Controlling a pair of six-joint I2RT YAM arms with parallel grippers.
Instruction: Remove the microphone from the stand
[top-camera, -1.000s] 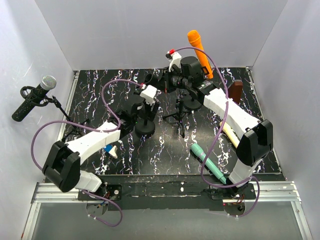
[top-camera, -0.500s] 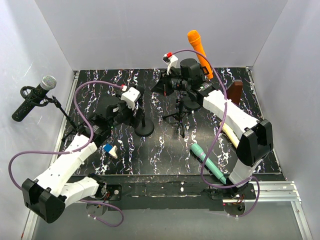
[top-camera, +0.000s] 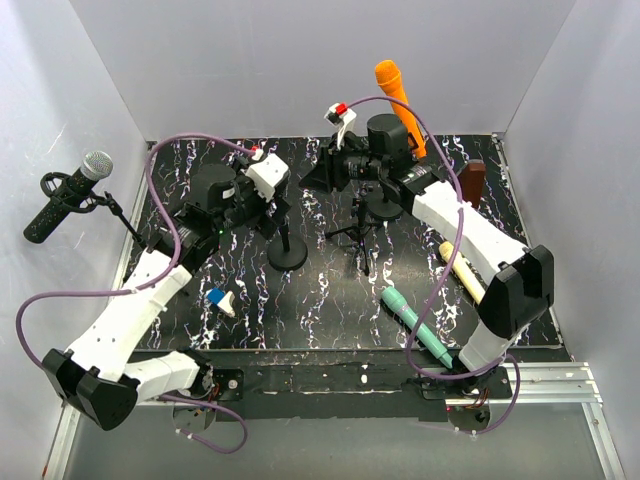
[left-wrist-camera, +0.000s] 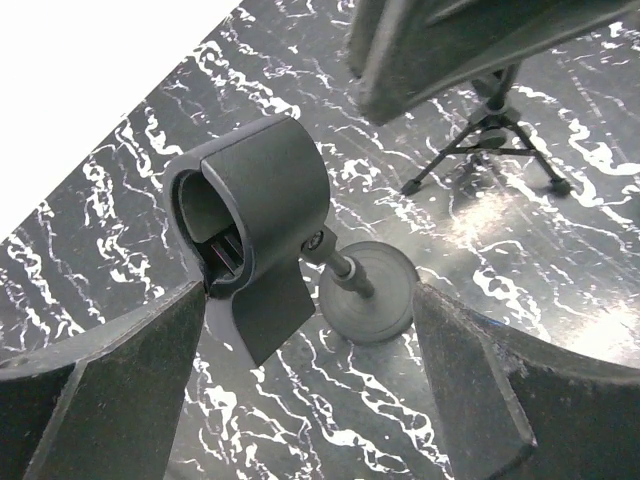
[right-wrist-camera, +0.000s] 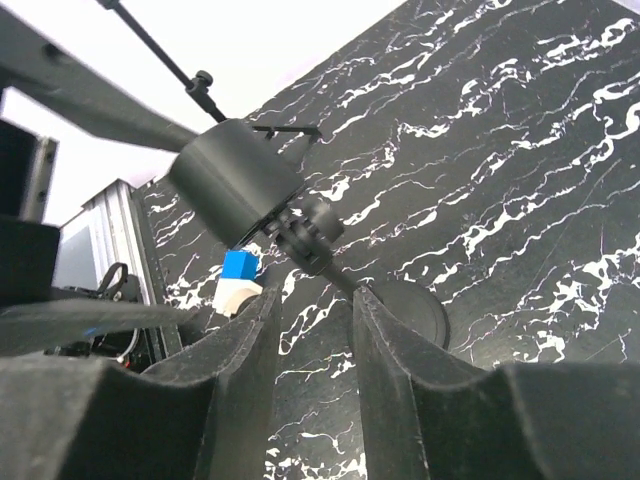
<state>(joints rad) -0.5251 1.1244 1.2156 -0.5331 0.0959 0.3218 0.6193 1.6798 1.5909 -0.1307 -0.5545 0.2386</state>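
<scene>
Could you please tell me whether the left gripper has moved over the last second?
Yes. The left gripper has shifted to the left; it was directly above the stand base and now sits up and to the left of it.

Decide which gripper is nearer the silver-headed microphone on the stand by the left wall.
Left. The left gripper sits to the right of the silver-headed microphone, over the round-base stand near mid-table. The right gripper is even farther right, past that stand.

Matt black plastic clip (left-wrist-camera: 265, 200), glossy marbled tabletop (left-wrist-camera: 575, 255)
</scene>
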